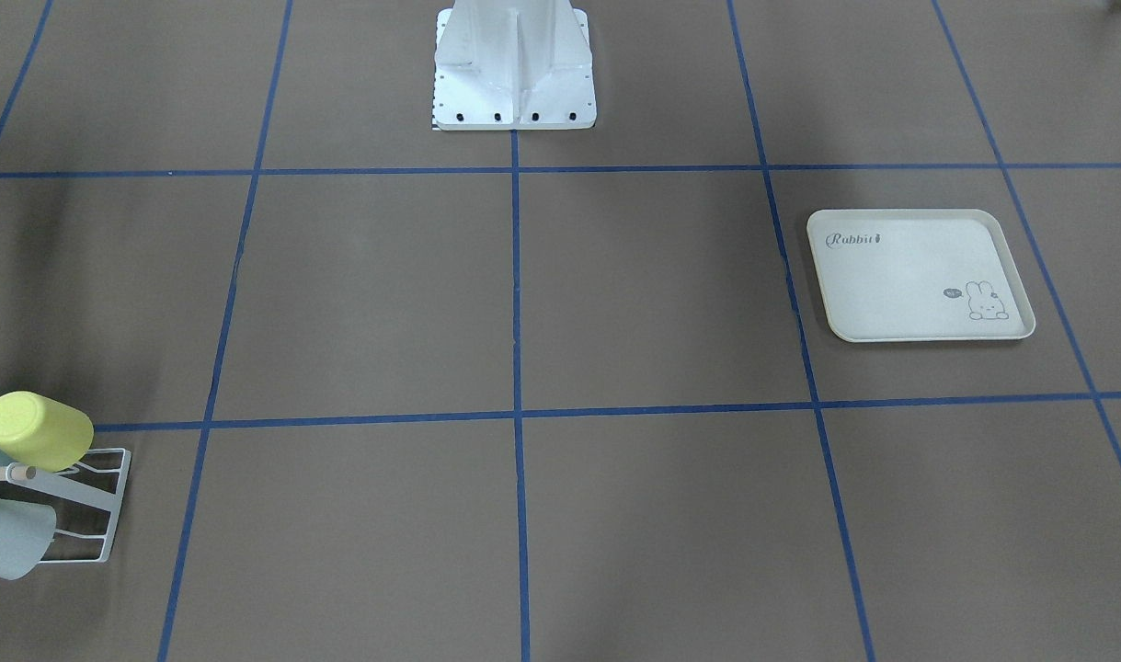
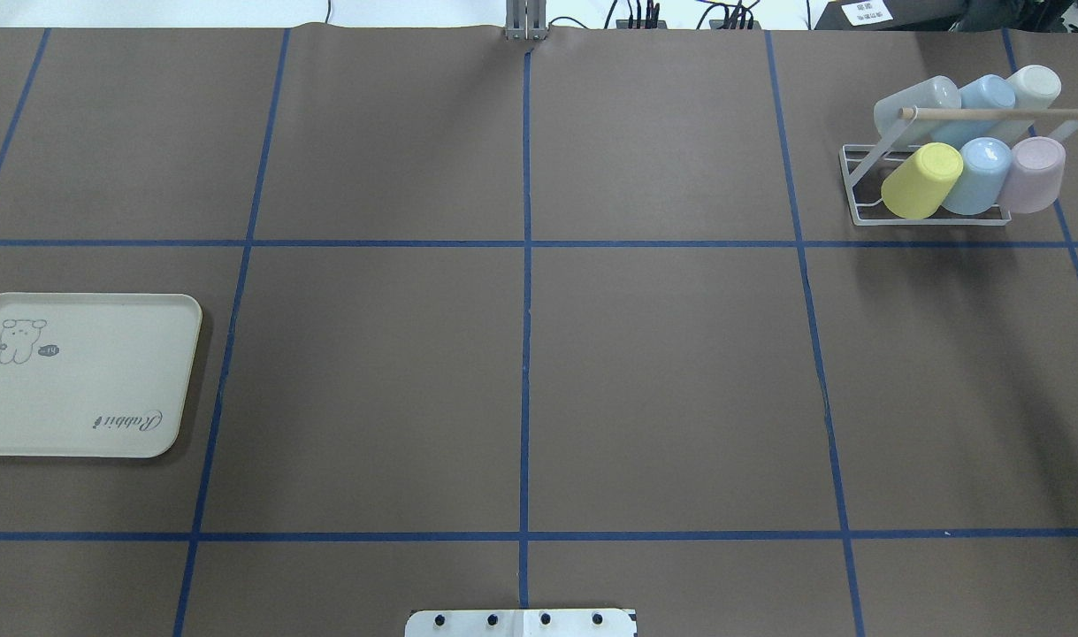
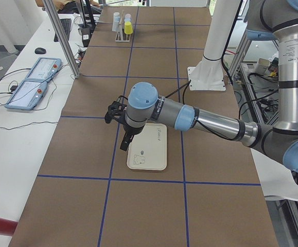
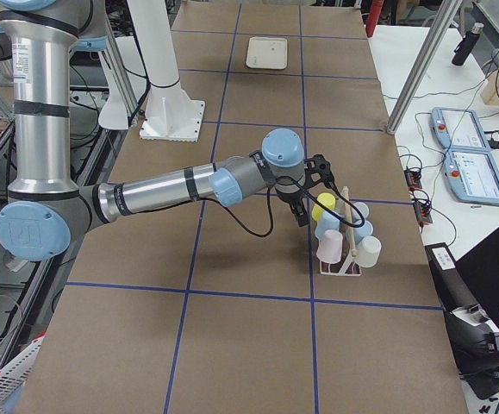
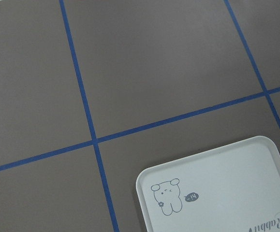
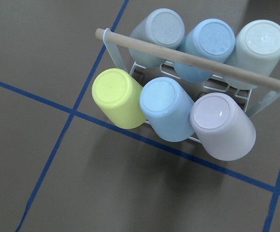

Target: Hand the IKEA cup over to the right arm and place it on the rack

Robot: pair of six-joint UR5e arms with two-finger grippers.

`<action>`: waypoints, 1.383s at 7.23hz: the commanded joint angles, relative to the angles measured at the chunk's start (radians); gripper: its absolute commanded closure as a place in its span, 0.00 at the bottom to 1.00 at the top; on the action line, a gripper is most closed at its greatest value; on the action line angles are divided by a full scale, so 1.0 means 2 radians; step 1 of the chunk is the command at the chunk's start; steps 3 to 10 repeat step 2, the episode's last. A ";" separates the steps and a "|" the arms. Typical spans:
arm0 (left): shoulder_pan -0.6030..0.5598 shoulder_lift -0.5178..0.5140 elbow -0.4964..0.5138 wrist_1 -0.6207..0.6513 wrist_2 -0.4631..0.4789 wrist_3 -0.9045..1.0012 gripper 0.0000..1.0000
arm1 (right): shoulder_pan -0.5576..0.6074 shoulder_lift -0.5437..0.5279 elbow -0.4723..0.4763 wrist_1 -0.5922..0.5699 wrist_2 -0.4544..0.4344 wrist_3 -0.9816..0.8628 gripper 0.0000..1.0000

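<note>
Right wrist-mounted view looks down for you on the rack (image 6: 116,54), which lies below and just ahead of the fingers of the right gripper (image 4: 302,214). Its prongs carry six cups (image 4: 342,231), tilted with their bases towards the camera, three on each side of the wooden rod (image 6: 193,60). On the side nearer the fingers you have the yellow cup (image 6: 118,98), the blue cup (image 6: 169,113) and the lilac cup (image 6: 223,126), each touching the next. Beyond the rod sit the grey-blue cup (image 6: 159,31), the light blue cup (image 6: 207,43) and the pale green cup (image 6: 258,43). You cannot tell which of the six is the task's cup.

From exterior right you see the right arm (image 4: 171,185) stretched out high above the table (image 2: 662,380), its fingers pointing down from well above the yellow cup. They do not touch it.

The left gripper (image 3: 123,145) hangs with its fingers pointing down. The rabbit-print tray (image 5: 236,179) lies below them and slightly to one side, and the rack stands well apart from them at the table's far end.

Both grippers show only in the side views, so you cannot tell whether either pair of fingers is spread or pressed together.
</note>
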 commanded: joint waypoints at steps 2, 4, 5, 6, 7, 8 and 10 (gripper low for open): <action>0.000 -0.001 -0.013 -0.047 -0.002 0.000 0.00 | -0.002 0.002 0.000 0.008 0.002 -0.001 0.01; 0.000 -0.001 -0.013 -0.047 -0.002 0.000 0.00 | -0.002 0.002 0.000 0.008 0.002 -0.001 0.01; 0.000 -0.001 -0.013 -0.047 -0.002 0.000 0.00 | -0.002 0.002 0.000 0.008 0.002 -0.001 0.01; 0.000 -0.001 -0.013 -0.047 -0.002 0.000 0.00 | -0.002 0.002 0.000 0.008 0.002 -0.001 0.01; 0.000 -0.001 -0.013 -0.047 -0.002 0.000 0.00 | -0.002 0.002 0.000 0.008 0.002 -0.001 0.01; 0.000 -0.001 -0.013 -0.047 -0.002 0.000 0.00 | -0.002 0.002 0.000 0.008 0.002 -0.001 0.01; 0.000 -0.001 -0.013 -0.047 -0.002 0.000 0.00 | -0.002 0.002 0.000 0.008 0.002 -0.001 0.01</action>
